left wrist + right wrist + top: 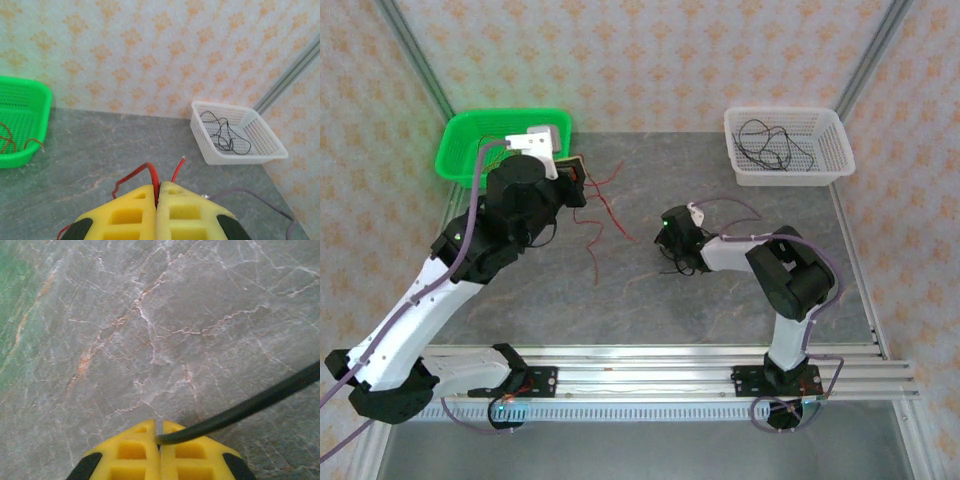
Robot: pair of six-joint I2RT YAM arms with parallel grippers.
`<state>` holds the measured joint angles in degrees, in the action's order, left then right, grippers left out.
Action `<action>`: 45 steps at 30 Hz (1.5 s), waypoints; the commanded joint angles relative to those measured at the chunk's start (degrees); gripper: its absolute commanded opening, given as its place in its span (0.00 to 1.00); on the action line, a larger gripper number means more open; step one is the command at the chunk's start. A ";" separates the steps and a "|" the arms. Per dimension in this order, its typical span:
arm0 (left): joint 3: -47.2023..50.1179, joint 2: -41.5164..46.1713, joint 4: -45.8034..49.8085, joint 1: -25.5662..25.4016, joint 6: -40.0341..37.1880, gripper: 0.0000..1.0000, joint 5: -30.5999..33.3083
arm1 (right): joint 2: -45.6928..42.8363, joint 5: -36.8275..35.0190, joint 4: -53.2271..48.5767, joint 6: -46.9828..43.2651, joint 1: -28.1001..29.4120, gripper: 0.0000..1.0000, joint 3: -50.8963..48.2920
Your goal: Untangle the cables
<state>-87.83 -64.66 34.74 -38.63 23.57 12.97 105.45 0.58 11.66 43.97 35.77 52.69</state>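
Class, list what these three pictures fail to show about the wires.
Left wrist view: red wire vanishes inside the left gripper; its lower run hidden.
Right wrist view: black wire, held by the right gripper, is cut by the right edge.
Top view: left arm covers part of the green basket.

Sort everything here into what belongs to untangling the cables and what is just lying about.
Belongs: left gripper shut on a red wire; right gripper shut on a black wire; red wires on the table; black wires in the white basket; green basket, apparently for red ones.
Lying about: purple arm cables; aluminium rail.
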 commanded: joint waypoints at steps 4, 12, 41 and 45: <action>-5.40 -0.99 3.05 -0.25 -3.16 0.00 3.43 | -2.34 0.10 0.41 -0.54 -0.52 0.00 -0.63; -1.78 -0.99 -0.22 -0.30 -2.84 0.00 -0.17 | -11.48 7.64 -3.72 -14.04 -0.60 0.25 3.05; 2.09 -0.61 -7.29 -0.30 -8.55 0.00 -20.36 | -1.30 66.29 -11.30 -1.57 -8.94 0.70 22.40; 2.38 -0.70 -8.11 -0.30 -8.24 0.00 -21.95 | 0.39 66.43 -10.19 0.12 -7.04 0.70 22.66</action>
<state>-86.04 -66.13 29.21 -38.63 16.34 -6.48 104.81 64.58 -1.39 41.63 27.57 75.31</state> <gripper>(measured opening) 0.044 0.702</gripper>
